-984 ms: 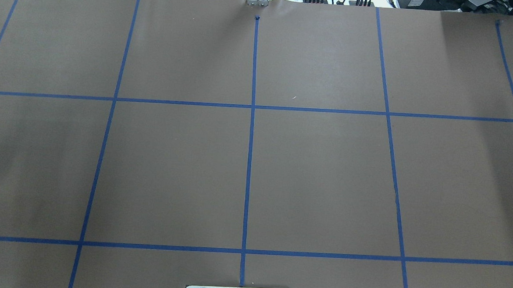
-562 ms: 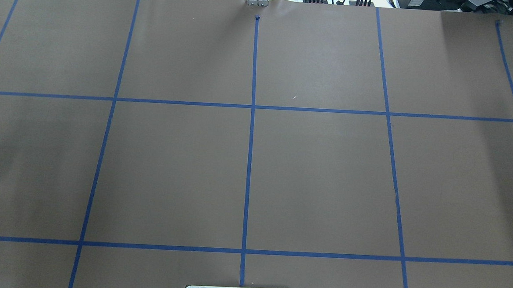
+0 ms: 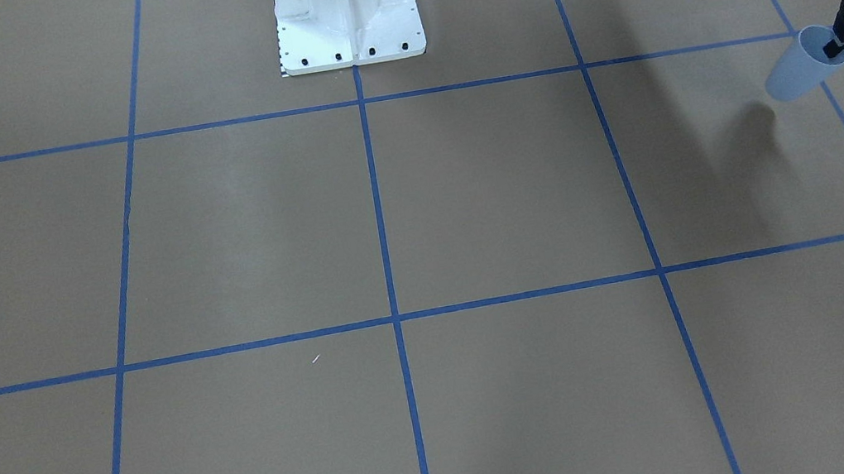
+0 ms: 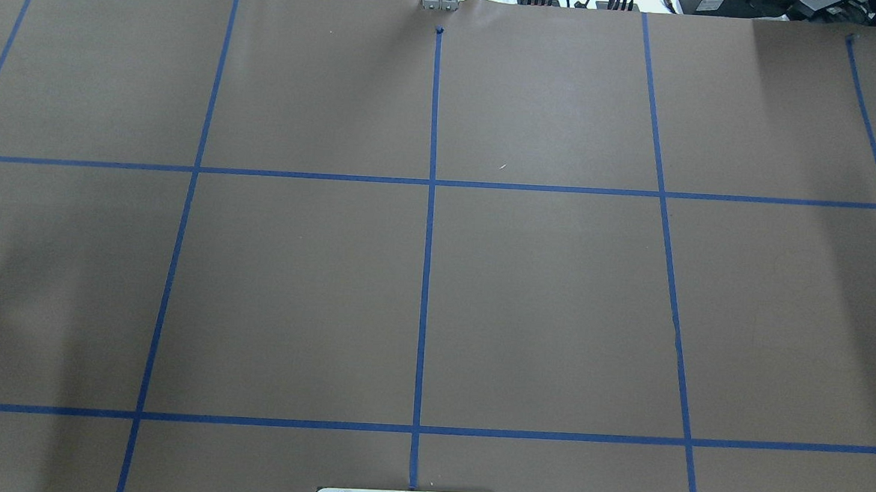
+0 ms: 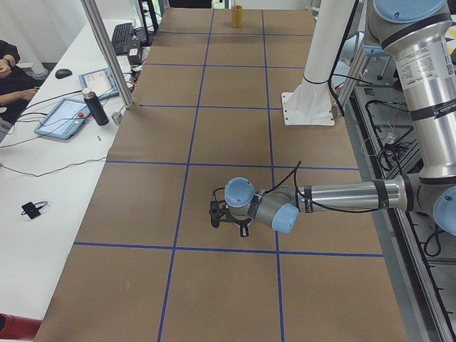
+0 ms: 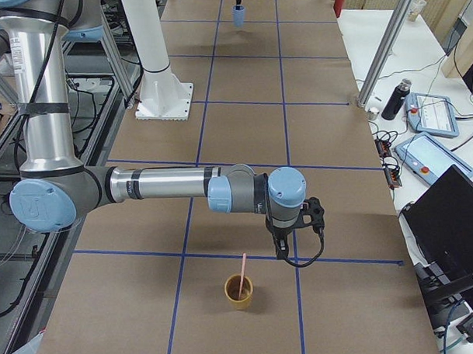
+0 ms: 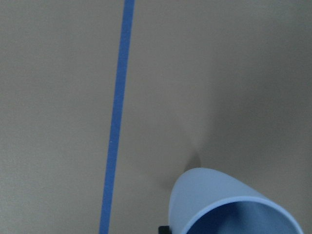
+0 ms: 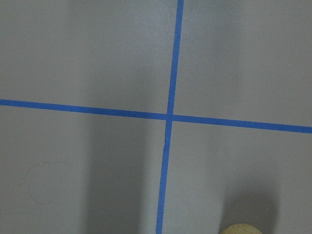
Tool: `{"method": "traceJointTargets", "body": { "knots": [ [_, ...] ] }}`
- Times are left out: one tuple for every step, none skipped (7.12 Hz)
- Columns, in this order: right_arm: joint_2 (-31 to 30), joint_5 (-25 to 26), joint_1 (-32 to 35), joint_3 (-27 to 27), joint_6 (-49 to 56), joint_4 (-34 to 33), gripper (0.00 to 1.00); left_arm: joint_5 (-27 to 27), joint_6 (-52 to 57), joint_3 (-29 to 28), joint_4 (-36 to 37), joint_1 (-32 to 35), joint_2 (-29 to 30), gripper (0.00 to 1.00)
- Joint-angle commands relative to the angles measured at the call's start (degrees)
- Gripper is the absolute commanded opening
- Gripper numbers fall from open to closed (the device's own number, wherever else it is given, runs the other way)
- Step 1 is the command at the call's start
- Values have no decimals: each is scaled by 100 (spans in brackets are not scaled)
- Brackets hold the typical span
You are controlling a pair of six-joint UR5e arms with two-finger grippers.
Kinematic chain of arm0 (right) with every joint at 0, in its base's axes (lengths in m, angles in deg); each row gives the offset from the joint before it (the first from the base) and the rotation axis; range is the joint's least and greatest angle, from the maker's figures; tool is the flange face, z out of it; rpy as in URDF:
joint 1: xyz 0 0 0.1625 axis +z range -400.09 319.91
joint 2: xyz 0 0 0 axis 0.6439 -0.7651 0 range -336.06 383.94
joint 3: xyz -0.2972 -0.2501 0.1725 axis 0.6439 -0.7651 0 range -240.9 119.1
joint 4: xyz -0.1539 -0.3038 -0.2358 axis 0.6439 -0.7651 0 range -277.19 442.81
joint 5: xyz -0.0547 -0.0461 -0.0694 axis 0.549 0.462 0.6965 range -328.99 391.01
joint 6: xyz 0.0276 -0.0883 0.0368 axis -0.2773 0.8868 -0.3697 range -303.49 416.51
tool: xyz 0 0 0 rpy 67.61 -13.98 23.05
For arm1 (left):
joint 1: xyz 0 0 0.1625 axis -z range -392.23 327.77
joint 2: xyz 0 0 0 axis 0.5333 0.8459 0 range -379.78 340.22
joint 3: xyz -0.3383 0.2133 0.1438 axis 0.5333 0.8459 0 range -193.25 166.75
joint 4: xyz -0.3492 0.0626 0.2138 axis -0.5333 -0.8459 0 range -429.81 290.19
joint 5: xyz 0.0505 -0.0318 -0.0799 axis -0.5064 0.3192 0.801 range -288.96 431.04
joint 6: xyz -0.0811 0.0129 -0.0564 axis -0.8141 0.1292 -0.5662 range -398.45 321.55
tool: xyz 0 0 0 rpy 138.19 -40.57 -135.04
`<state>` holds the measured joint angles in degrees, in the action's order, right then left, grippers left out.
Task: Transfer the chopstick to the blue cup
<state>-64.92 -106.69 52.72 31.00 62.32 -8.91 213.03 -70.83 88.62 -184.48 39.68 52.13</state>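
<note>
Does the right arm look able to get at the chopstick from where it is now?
Probably yes. The chopstick stands in a tan cup close to the right end effector, its upper end sticks out above the rim, and nothing lies between them.

Pale blue cup [image 3: 796,72] upright, lifted off table, pink chopstick [image 6: 242,270] leaning in tan cup [image 6: 239,297]

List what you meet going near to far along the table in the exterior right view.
Tan cup with the chopstick standing in it → right gripper → white pedestal → blue cup at the far end.
</note>
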Motion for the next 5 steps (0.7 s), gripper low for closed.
{"method": "traceJointTargets", "body": {
  "knots": [
    [-61, 6, 1, 3, 60, 48, 100, -30, -144, 307, 1291, 16, 941, 0],
    [-78, 24, 1, 12, 61, 57, 100, -48, -354, 307, 1950, 7, 1643, 0],
    [-131, 41, 1, -6, 44, 57, 100, -57, -609, 281, 2575, -10, 2338, 0],
    [-184, 41, 1, -15, 52, 66, 100, -231, -1072, 263, 3155, -89, 3050, 0],
    [-184, 41, 1, 11, -9, 66, 100, -529, -1730, 254, 3422, -611, 3631, 0]
  ]
}}
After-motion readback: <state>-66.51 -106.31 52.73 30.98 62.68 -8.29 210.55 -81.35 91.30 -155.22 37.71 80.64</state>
